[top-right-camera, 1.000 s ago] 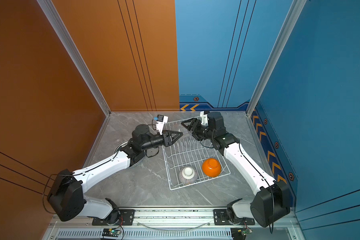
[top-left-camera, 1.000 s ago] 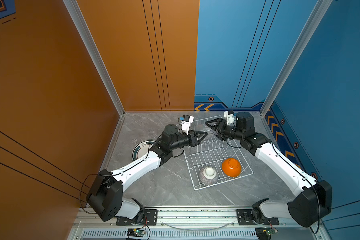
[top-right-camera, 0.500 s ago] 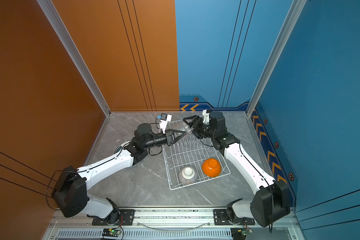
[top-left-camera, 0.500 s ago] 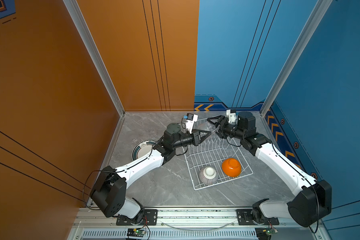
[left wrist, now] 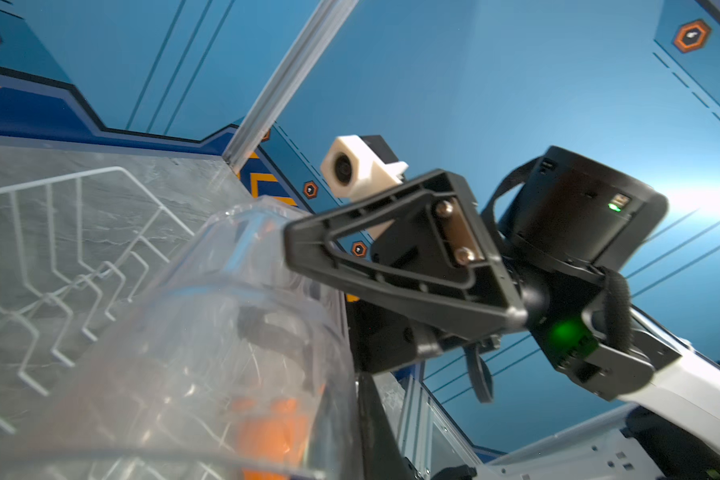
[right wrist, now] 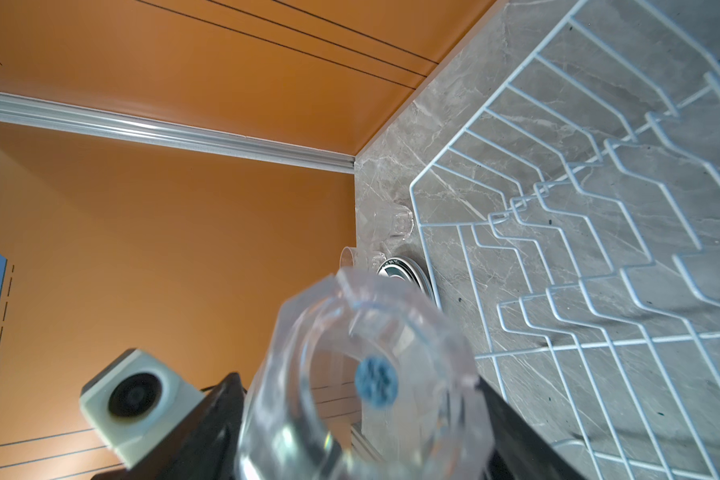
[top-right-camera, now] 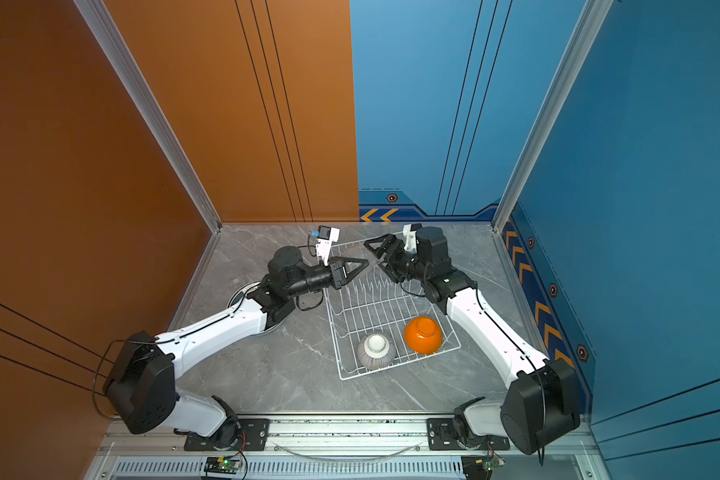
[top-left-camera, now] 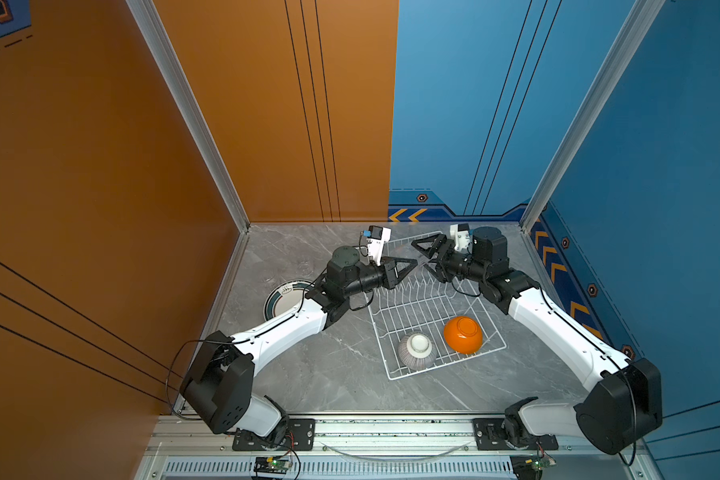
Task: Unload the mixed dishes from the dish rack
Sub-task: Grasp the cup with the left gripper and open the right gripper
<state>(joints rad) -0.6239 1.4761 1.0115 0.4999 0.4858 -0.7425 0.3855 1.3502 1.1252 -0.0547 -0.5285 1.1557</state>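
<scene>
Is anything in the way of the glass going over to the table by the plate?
Yes. The right gripper, jaws open, flanks the glass that the shut left gripper holds; it should back off first. A second glass and a third glass stand beside the plate, taking some room.

No legible text, brand name or number appears in any view. The only signs are graphic: orange chevron arrows and orange-rimmed hexagon emblems on the dark blue band at the foot of the blue wall panels. A small dark mark on the round dark-ringed plate is too small to read.
</scene>
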